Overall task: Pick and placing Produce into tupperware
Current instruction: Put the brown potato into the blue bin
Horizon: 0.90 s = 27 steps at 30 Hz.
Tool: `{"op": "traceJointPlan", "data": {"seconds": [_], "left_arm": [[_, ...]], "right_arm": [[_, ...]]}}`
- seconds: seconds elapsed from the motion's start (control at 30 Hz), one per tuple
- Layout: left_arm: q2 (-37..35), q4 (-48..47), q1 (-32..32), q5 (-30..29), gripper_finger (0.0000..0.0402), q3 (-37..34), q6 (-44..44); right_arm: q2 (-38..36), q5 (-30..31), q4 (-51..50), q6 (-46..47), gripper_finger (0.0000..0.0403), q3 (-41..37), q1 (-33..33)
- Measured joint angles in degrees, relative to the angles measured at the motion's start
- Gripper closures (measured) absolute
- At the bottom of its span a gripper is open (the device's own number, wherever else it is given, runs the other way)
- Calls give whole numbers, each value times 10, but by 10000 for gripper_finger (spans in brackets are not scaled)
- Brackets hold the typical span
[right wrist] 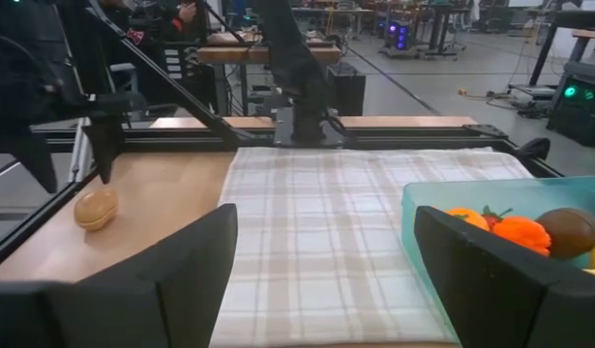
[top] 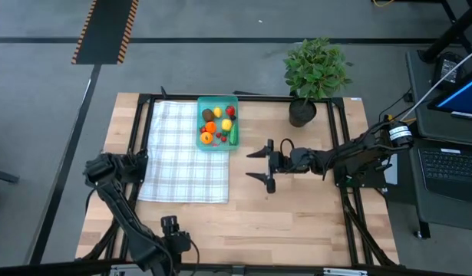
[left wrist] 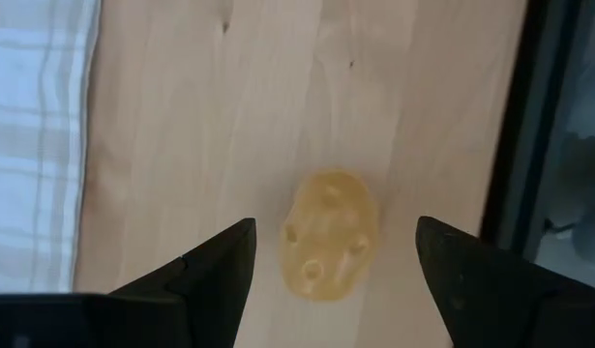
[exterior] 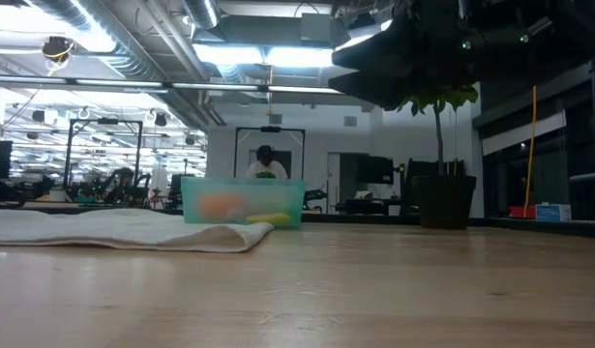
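While the tupperware (top: 217,123) sits on the table (top: 297,207) against the far right corner of the checked cloth (top: 184,152), nearly all the produce (top: 218,123) already lies inside it: red, yellow, orange and brown pieces and one green elongated piece. One tan, dimpled potato-like piece (left wrist: 329,234) lies on bare wood on the opposite side of the cloth from the tupperware, near the table frame. The left gripper (left wrist: 336,280) hangs directly over that piece with its fingers spread wide on either side, not touching it. The right gripper (top: 261,165) hovers above bare wood to the right of the cloth and nearer than the tupperware, its fingers parted and empty, pointing toward the cloth. A potted plant (top: 315,75) stands to the right of the tupperware.
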Motion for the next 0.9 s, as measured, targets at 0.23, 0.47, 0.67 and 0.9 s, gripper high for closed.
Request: {"op": "traceJointPlan", "data": {"seconds": [0.23, 0.47, 0.67, 0.9], "left_arm": [[16, 0, -3, 5, 127, 0, -13], [30, 11, -13, 5, 127, 0, -33], [30, 38, -24, 5, 127, 0, -39], [30, 37, -25, 5, 127, 0, -40]], "right_arm": [[0, 0, -1, 0, 87, 0, 9], [0, 0, -2, 0, 87, 0, 12], [0, 0, -2, 1, 87, 0, 12], [0, 0, -2, 0, 87, 0, 12]]}}
